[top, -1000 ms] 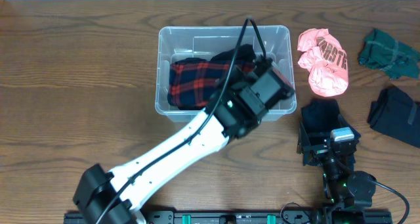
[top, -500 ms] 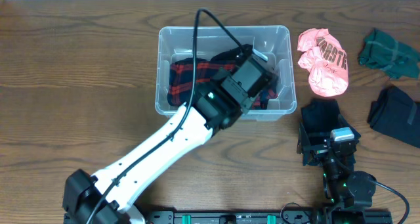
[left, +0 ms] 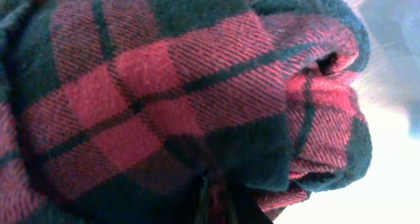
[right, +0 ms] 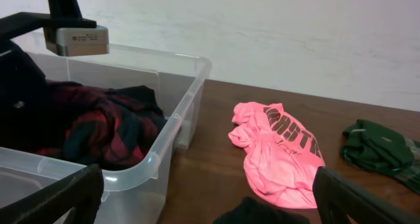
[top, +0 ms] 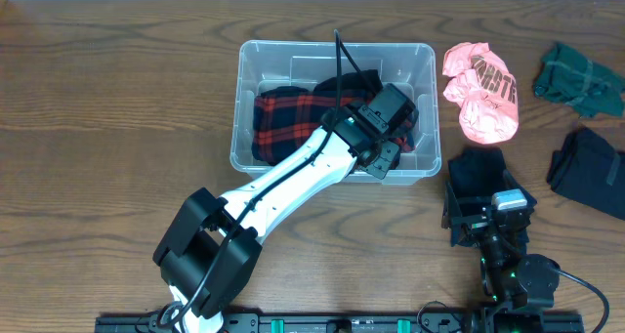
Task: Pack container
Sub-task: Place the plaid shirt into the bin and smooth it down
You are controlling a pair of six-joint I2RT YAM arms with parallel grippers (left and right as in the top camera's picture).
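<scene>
The clear container [top: 332, 46] stands at the table's middle back and holds a red and black plaid garment [top: 283, 118]. My left gripper [top: 395, 128] is down inside the container's right part. In the left wrist view the plaid garment [left: 164, 86] fills the frame and the fingers [left: 213, 201] are close together with a fold of it between them. My right gripper [top: 485, 216] is wide open and empty above a black cloth [top: 476, 169]. In the right wrist view its fingers [right: 213, 198] frame the pink shirt and the black cloth.
A pink shirt [top: 480, 89] lies just right of the container and shows in the right wrist view [right: 279, 148]. A green garment [top: 578, 79] lies at the far right back, and a dark garment [top: 591, 172] at the right edge.
My left arm has folded in, its base end moving right. Its gripper went left, then back to the container's right part. The container has shifted slightly right. The right arm has not moved.
</scene>
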